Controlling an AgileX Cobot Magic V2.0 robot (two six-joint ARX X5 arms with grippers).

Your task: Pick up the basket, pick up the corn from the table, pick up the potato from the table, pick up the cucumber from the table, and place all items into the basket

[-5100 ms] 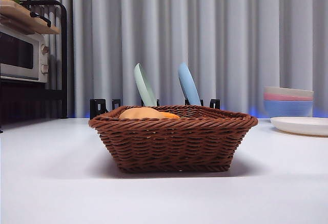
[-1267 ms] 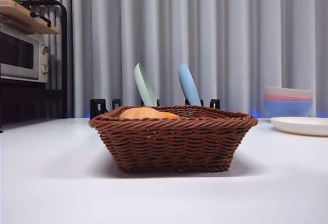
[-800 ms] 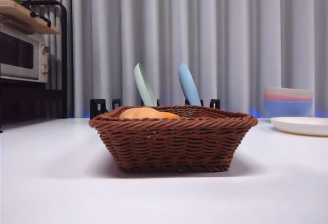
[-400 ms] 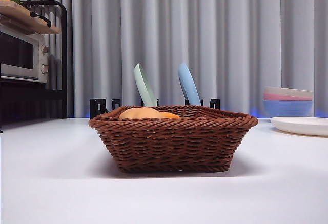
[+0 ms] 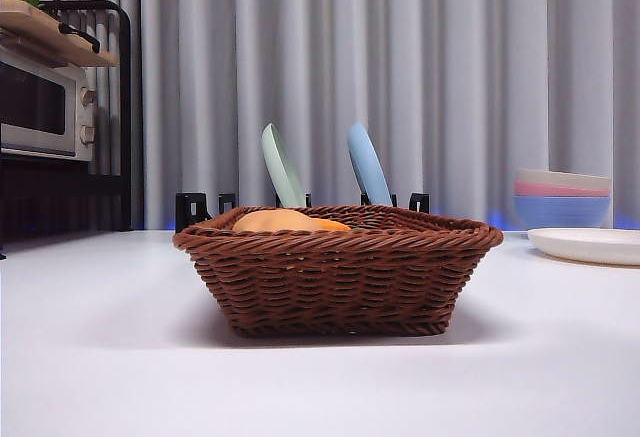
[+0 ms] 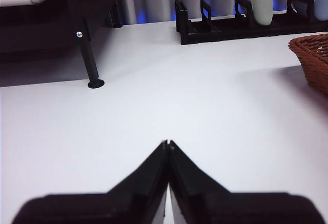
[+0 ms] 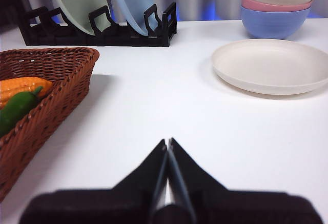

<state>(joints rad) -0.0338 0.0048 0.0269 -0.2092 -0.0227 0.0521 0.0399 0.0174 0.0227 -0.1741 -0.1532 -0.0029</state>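
basket [image 5: 338, 272] sits mid table [image 5: 100, 357], holding corn [image 7: 20, 87], cucumber [image 7: 15, 110] and potato [image 5: 278, 221]; left gripper [image 6: 167, 144] and right gripper [image 7: 167, 143] both pinched closed, empty, low over bare tabletop either side of basket

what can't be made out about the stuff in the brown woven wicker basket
- Front view: the brown woven wicker basket wall hides all but the tan rounded potato top and a bit of the orange corn; the dark-green cucumber is hidden entirely.
- Right wrist view: the picture edge cuts off the bumpy orange corn and cucumber; potato out of frame.
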